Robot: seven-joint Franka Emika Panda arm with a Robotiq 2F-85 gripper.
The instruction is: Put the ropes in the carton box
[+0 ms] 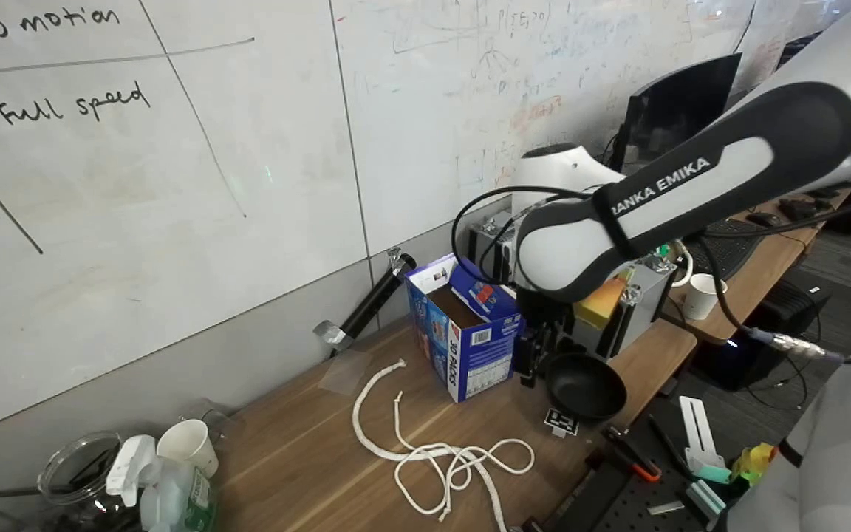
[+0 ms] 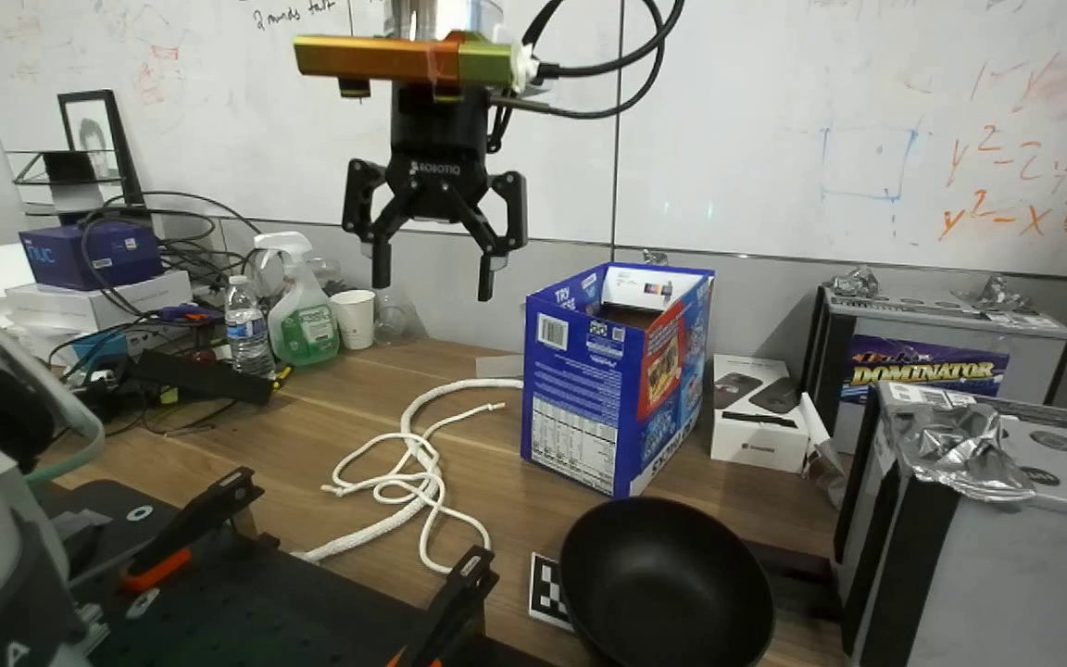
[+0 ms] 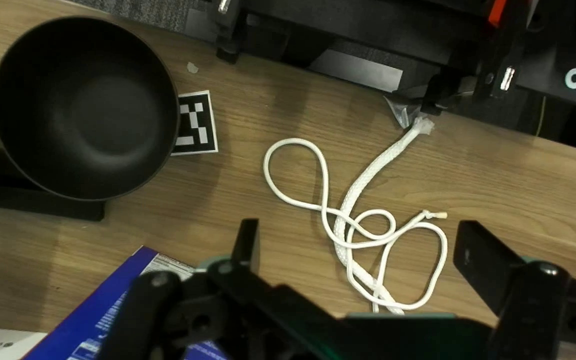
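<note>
Wrist view | gripper (image 3: 358,235) gaping wide, empty | thin cord (image 3: 325,185) crossing braided rope (image 3: 372,171) | I'm favouring pinching low, catching both

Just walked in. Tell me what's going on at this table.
A robot arm holds its open gripper above the table, with nothing in its grasp. A thick white rope lies on the wood, with a thin white rope looped across it. The carton box stands nearby, open at the top. Neither rope is in it yet.
</note>
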